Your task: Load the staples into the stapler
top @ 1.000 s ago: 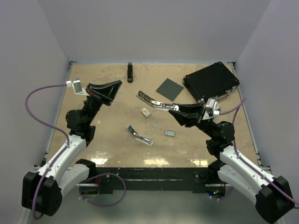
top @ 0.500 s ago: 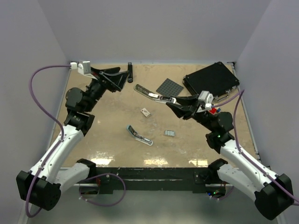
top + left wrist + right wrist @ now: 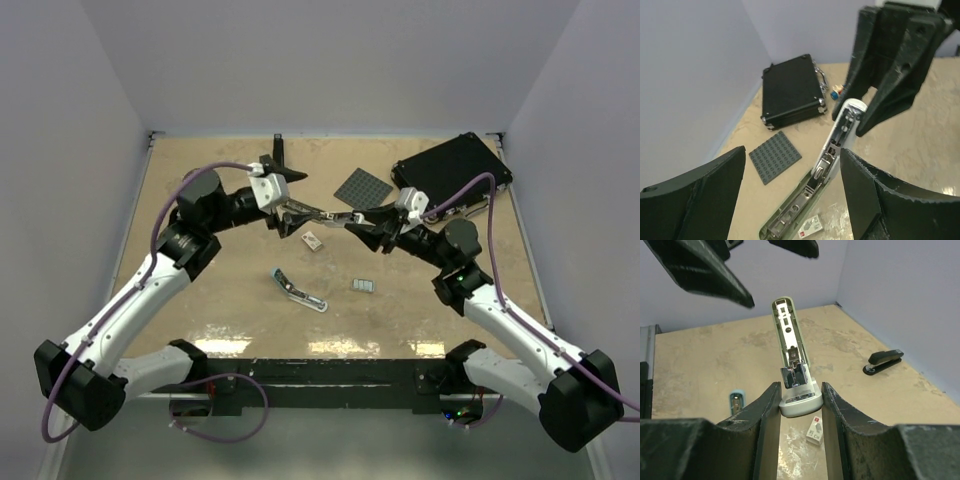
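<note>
Surface: tan table (image 3: 200,300), pale violet walls.
Stapler (image 3: 790,340): lifted and hinged open, long axis left-to-right, one end pinched by right gripper (image 3: 800,387).
Left gripper (image 3: 792,150): spread wide about the free end, apparently not touching.
Staples: white box (image 3: 312,240) just beneath; grey-blue tray (image 3: 363,286) nearer the right arm.
Clutter: pale blue part (image 3: 297,289), black case (image 3: 450,172), well apart.

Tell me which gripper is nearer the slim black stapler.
Left. The left gripper hangs just short of the black stapler; the right gripper sits farther right, holding the grey-green stapler.
</note>
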Robot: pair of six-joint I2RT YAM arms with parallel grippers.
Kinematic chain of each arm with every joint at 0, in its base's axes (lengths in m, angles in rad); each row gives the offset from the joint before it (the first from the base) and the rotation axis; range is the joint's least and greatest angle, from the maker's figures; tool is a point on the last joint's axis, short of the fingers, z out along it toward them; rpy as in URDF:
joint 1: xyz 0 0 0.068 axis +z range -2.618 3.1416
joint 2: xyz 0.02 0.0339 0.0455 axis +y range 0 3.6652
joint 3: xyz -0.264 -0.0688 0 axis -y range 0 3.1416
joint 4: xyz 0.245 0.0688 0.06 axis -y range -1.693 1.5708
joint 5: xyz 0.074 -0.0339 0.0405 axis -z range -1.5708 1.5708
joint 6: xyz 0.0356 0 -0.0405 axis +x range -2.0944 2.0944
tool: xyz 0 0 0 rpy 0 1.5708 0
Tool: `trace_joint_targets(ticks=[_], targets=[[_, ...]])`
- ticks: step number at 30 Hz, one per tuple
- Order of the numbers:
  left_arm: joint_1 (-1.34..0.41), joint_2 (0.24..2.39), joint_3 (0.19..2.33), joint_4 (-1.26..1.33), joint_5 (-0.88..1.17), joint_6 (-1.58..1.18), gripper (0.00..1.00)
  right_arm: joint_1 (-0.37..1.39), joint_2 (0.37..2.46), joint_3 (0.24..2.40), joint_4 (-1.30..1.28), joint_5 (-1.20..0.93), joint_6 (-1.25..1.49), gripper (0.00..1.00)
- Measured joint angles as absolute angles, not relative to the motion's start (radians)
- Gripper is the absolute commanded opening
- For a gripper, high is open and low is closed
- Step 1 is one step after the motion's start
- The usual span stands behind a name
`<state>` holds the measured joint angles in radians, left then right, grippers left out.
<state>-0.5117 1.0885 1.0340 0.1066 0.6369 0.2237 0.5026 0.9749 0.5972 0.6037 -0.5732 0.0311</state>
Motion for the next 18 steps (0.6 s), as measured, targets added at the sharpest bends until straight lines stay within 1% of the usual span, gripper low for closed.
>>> trace_joint_targets(ticks=[3,5,12,18], targets=[[-0.513,1.136,1.071,-0.002,0.744,0.368,0.8,0.503,0.977,0.608,0.587,-0.601,0.023,0.0],[-0.513,1.178,1.099,-0.071,0.797,0.445,0.78,0.503,0.977,0.611,0.583,-0.621,0.022,0.0],[-0.517,1.304,1.193,-0.257,0.905,0.606,0.62,0.503,0.977,0.612,0.57,-0.659,0.018,0.0],[-0.553,1.367,1.256,-0.345,0.924,0.683,0.55,0.503,0.978,0.612,0.561,-0.676,0.018,0.0]])
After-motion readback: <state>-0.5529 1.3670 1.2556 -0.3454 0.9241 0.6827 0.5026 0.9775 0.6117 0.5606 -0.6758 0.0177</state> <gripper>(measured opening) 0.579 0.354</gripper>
